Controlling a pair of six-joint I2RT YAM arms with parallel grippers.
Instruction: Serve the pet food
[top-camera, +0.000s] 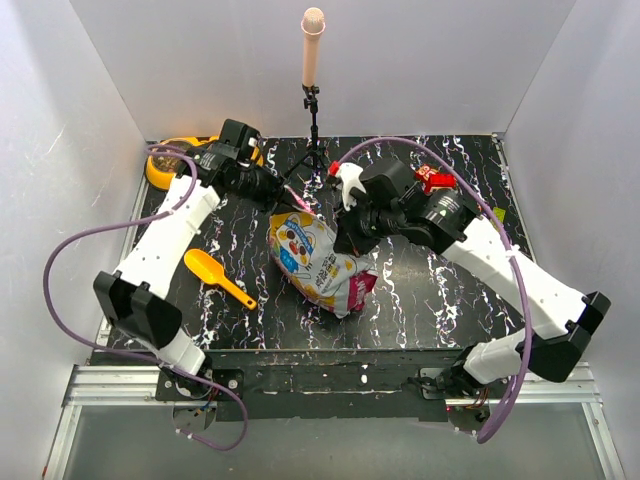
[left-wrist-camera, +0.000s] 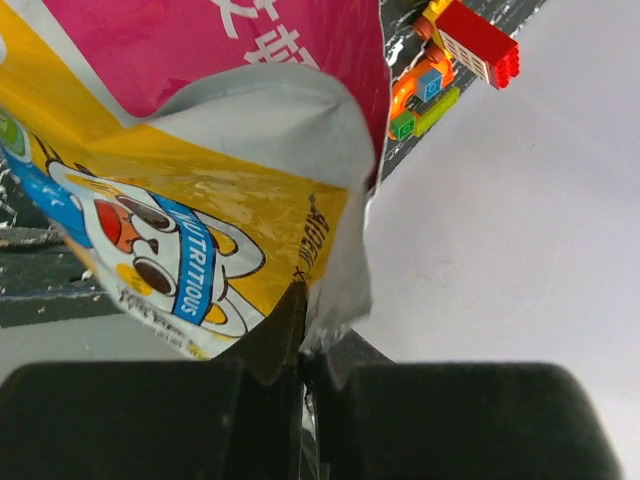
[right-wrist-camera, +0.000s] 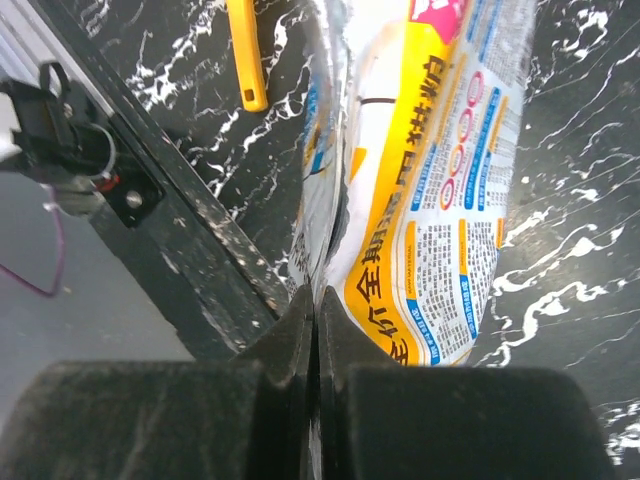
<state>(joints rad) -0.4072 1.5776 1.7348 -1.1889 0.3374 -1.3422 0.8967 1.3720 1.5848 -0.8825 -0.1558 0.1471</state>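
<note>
The pet food itself is hidden inside its crinkly white bag (top-camera: 312, 260), printed in yellow and blue with a magenta band, which my grippers hold up over the middle of the black marbled table (top-camera: 420, 290). At the bag's far top corner, my left gripper (top-camera: 284, 197) is shut on a corner of the bag (left-wrist-camera: 200, 190); its jaws (left-wrist-camera: 308, 322) pinch a thin fold of the film. My right gripper (top-camera: 346, 238) is shut on the bag's right edge. In the right wrist view, the bag (right-wrist-camera: 430, 170) is clamped in the gripper (right-wrist-camera: 316, 300).
A yellow-orange scoop (top-camera: 220, 277) lies left of the bag, its handle (right-wrist-camera: 245, 55) towards the table's front edge. An orange double bowl (top-camera: 172, 162) sits at the back left. A microphone stand (top-camera: 313, 110), a white spray bottle (top-camera: 348, 180) and red toy bricks (top-camera: 430, 178) stand behind.
</note>
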